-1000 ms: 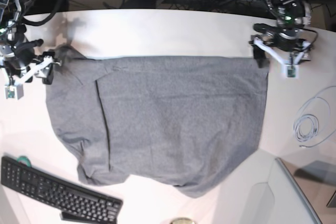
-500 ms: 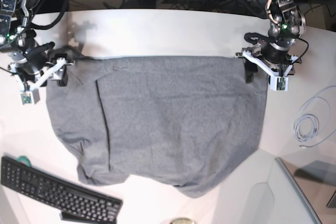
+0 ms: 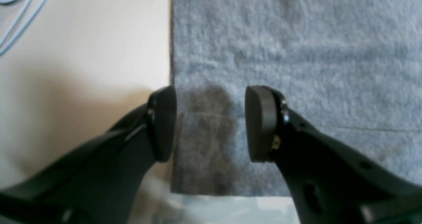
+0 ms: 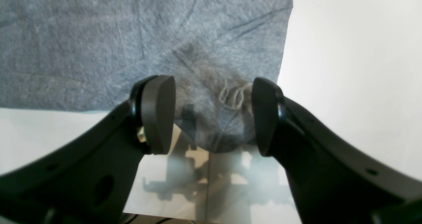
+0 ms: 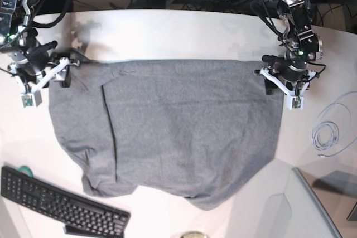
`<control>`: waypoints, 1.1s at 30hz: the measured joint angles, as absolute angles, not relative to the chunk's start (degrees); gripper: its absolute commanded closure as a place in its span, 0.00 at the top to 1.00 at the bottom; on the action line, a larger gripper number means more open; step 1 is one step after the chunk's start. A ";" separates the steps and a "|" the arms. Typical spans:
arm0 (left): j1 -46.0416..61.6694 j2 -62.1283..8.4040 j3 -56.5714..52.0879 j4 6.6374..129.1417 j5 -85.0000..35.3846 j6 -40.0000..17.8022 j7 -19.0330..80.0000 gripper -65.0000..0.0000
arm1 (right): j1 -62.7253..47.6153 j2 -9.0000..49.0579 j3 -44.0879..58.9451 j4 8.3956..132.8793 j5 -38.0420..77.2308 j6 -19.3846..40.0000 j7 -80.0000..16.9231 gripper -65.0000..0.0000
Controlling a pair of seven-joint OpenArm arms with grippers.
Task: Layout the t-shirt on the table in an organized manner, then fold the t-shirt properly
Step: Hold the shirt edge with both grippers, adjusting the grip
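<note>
The heather-grey t-shirt (image 5: 178,126) lies spread flat on the white table (image 5: 167,37), with a long crease down its left part. My left gripper (image 5: 273,85) hangs over the shirt's far right corner. In the left wrist view the left gripper (image 3: 211,125) is open, its pads astride the shirt (image 3: 296,52) edge, one pad over bare table (image 3: 82,36). My right gripper (image 5: 60,73) is at the far left corner. In the right wrist view the right gripper (image 4: 212,115) is open around a bunched tip of the shirt (image 4: 132,36) with a loose thread.
A black keyboard (image 5: 61,204) lies at the near left edge. A coiled pale cable (image 5: 326,135) rests right of the shirt, also showing as the cable (image 3: 19,6) in the left wrist view. A grey slab (image 5: 318,204) sits at the near right. Cables crowd behind the table.
My left gripper came in from beyond the shirt's far right corner and settled over it, its jaws narrowing. My right gripper shifted slightly toward the shirt. The shirt has not moved.
</note>
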State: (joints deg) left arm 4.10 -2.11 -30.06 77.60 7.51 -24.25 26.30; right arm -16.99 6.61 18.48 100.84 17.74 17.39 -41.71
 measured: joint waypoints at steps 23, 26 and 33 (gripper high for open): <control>3.09 -3.81 -32.47 70.63 6.96 -24.43 25.58 0.47 | -16.97 6.63 18.37 100.84 17.74 17.39 -41.60 0.54; 2.15 -4.14 -32.53 69.01 6.52 -24.43 24.84 0.45 | -16.86 6.59 18.37 100.84 17.76 17.39 -41.60 0.54; 2.52 -3.62 -32.42 70.59 7.31 -24.47 25.74 0.09 | -16.86 6.57 18.37 100.84 17.76 17.39 -41.60 0.54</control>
